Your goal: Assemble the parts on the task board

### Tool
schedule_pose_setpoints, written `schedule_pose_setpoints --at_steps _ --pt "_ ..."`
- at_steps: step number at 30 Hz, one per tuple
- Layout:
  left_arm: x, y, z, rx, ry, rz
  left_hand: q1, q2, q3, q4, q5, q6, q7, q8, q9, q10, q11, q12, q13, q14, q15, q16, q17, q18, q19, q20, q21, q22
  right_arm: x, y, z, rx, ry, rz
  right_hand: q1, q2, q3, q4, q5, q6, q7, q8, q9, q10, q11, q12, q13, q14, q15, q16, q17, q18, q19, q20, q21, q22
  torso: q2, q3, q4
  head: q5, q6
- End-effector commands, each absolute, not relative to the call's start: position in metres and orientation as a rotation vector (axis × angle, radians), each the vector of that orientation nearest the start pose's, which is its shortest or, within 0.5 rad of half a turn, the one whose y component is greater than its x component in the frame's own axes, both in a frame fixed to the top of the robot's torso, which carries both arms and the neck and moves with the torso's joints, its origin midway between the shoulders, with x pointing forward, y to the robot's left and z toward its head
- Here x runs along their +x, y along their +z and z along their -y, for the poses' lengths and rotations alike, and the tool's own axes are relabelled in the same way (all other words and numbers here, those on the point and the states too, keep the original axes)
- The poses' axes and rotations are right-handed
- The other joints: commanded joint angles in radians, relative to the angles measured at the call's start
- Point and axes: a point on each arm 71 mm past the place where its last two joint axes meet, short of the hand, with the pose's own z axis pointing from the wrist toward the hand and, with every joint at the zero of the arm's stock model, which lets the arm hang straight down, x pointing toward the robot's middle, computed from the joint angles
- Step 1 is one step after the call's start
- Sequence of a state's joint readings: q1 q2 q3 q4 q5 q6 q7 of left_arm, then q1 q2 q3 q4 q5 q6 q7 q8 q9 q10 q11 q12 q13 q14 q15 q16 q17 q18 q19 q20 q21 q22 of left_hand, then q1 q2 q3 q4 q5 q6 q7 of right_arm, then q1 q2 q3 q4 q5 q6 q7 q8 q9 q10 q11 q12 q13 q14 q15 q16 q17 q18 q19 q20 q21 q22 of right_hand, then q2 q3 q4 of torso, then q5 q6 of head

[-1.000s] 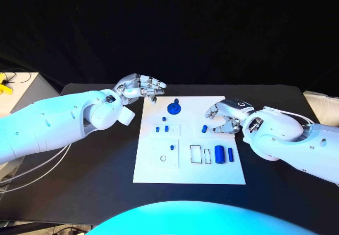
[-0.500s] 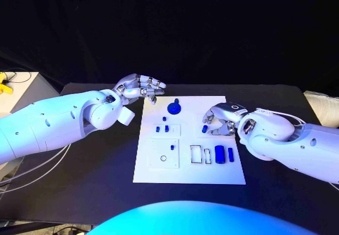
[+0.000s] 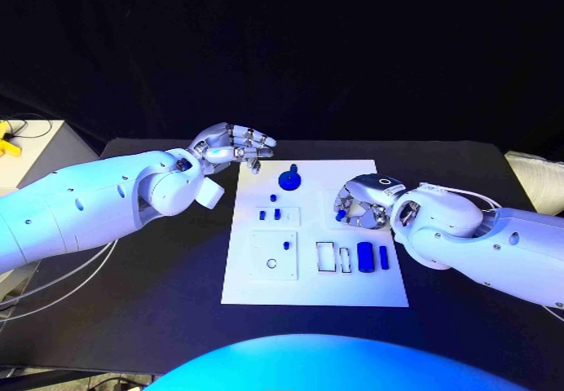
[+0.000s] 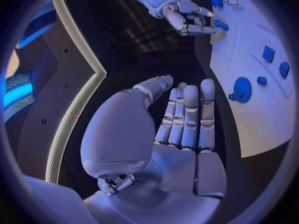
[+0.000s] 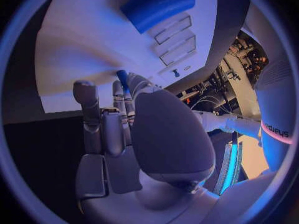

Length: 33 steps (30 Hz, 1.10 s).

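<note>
The white task board [image 3: 315, 281] lies mid-table. On it are a blue round knob [image 3: 292, 177], a small peg [image 3: 273, 197], two small pieces [image 3: 270, 216] in a recess, a blue cylinder [image 3: 366, 256] and a thin blue bar [image 3: 383, 257]. My right hand [image 3: 364, 204] hovers over the board's right side and closes on a small blue part [image 3: 341, 216] at its fingertips; the part [image 5: 122, 76] and the cylinder [image 5: 159, 5] also show in the right wrist view. My left hand [image 3: 235, 147] hangs by the board's far left corner; its palm [image 4: 181, 129] is bare, fingers stretched out.
Two empty rectangular slots [image 3: 334, 257] lie left of the cylinder. A square plate with a round hole [image 3: 273, 255] sits at the board's near left. Black table surrounds the board; a pale box [image 3: 29, 147] stands beyond the table's left edge.
My right hand has shifted slightly left and closer over the board, now closing on the small blue part. The left hand has stayed where it was.
</note>
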<state>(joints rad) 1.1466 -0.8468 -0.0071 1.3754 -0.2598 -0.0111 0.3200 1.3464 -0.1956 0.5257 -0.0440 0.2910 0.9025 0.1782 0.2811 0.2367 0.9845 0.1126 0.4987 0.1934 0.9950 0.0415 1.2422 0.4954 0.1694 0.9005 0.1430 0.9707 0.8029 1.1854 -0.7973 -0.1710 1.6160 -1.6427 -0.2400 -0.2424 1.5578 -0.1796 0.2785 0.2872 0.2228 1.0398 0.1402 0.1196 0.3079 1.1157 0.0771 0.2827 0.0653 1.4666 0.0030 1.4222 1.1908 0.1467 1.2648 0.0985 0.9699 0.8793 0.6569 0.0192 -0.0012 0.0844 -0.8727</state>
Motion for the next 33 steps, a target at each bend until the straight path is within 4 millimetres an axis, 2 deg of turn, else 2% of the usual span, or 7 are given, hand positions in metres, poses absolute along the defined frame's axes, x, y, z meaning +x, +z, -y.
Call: schedule_pose_setpoints --at_steps 1,4,9,14,19,23,33 --pt "0.499 -0.204 -0.235 -0.869 -1.579 -1.675 0.0 0.006 -0.005 -0.001 0.003 -0.007 0.003 0.005 -0.001 -0.005 0.001 0.007 0.001 -0.001 0.005 0.005 0.001 0.015 0.006 0.001 -0.006 -0.001 0.439 -0.235 0.153 -0.42 0.557 -1.805 -0.003 -0.013 0.031 -0.001 -0.006 0.014 -0.001 0.008 0.003 0.016 -0.002 -0.012 0.001 0.031 -0.008 0.007 0.003 -0.008 0.007 -0.001 0.005 0.005 0.0 0.0006 0.0002 -0.001 0.0" --pt "0.499 -0.204 -0.235 -0.869 -1.579 -1.675 0.0 0.006 -0.005 -0.001 0.003 -0.007 0.003 0.005 -0.001 -0.005 0.001 0.007 0.001 -0.001 0.005 0.005 0.001 0.015 0.006 0.001 -0.006 -0.001 0.44 -0.236 0.152 -0.416 0.558 -1.802 -0.005 -0.015 0.061 -0.005 -0.013 0.027 -0.004 0.014 0.007 0.033 -0.005 -0.02 0.002 0.031 -0.01 0.009 0.004 -0.008 0.009 -0.003 0.009 0.013 0.0 0.0006 0.0002 -0.001 0.0" --pt "0.499 -0.204 -0.235 -0.87 -1.578 -1.677 0.0 0.006 -0.005 0.0 0.003 -0.007 0.003 0.005 -0.001 -0.005 0.001 0.008 0.001 -0.001 0.005 0.006 0.001 0.015 0.006 0.001 -0.006 -0.001 0.44 -0.236 0.151 -0.402 0.555 -1.782 -0.001 0.008 0.157 -0.029 -0.07 0.066 -0.016 0.043 0.024 0.085 -0.018 -0.032 0.007 0.033 -0.022 0.012 0.011 -0.01 0.013 -0.012 0.021 0.033 0.0 0.0003 0.0003 -0.004 0.0" --pt "0.499 -0.204 -0.235 -0.87 -1.578 -1.678 0.0 0.006 -0.005 0.0 0.003 -0.007 0.003 0.005 -0.001 -0.005 0.001 0.008 0.001 -0.001 0.005 0.006 0.001 0.015 0.006 0.001 -0.006 -0.001 0.44 -0.237 0.15 -0.376 0.55 -1.761 -0.014 0.021 0.22 -0.065 -0.077 0.084 -0.025 0.074 0.05 0.132 -0.03 -0.038 0.015 0.036 -0.032 0.016 0.019 -0.013 0.019 -0.022 0.036 0.055 0.0 0.0003 0.0005 -0.006 0.0" --pt "0.499 -0.204 -0.235 -0.87 -1.577 -1.678 0.0 0.006 -0.005 0.0 0.003 -0.007 0.003 0.005 -0.001 -0.005 0.001 0.008 0.001 -0.001 0.005 0.006 0.001 0.015 0.006 0.001 -0.006 -0.001 0.439 -0.235 0.151 -0.343 0.552 -1.735 -0.075 0.005 0.307 -0.122 -0.072 0.067 -0.024 0.105 0.09 0.159 -0.032 -0.07 0.023 0.036 -0.033 0.018 0.021 -0.014 0.018 -0.025 0.042 0.072 0.0 -0.0001 0.0005 -0.008 0.0" --pt "0.499 -0.204 -0.235 -0.871 -1.577 -1.678 0.0 0.007 -0.005 0.0 0.003 -0.007 0.003 0.006 -0.001 -0.006 0.001 0.008 0.001 -0.001 0.005 0.006 0.001 0.015 0.007 0.001 -0.007 -0.002 0.435 -0.231 0.152 -0.314 0.569 -1.713 -0.103 0.0 0.336 -0.148 -0.069 0.06 -0.025 0.118 0.107 0.169 -0.033 -0.081 0.027 0.037 -0.034 0.019 0.023 -0.015 0.019 -0.026 0.045 0.08 -0.001 0.0002 0.0001 -0.006 0.0" --pt "0.5 -0.205 -0.236 -0.873 -1.574 -1.678 0.0 0.007 -0.005 0.0 0.003 -0.007 0.003 0.006 -0.001 -0.006 0.001 0.008 0.001 -0.001 0.005 0.006 0.001 0.015 0.007 0.001 -0.007 -0.002 0.427 -0.204 0.156 -0.25 0.626 -1.636 -0.118 -0.002 0.35 -0.162 -0.07 0.058 -0.025 0.125 0.117 0.174 -0.033 -0.087 0.03 0.038 -0.034 0.021 0.028 -0.016 0.022 -0.026 0.053 0.092 -0.002 -0.0001 0.0 -0.006 0.0"
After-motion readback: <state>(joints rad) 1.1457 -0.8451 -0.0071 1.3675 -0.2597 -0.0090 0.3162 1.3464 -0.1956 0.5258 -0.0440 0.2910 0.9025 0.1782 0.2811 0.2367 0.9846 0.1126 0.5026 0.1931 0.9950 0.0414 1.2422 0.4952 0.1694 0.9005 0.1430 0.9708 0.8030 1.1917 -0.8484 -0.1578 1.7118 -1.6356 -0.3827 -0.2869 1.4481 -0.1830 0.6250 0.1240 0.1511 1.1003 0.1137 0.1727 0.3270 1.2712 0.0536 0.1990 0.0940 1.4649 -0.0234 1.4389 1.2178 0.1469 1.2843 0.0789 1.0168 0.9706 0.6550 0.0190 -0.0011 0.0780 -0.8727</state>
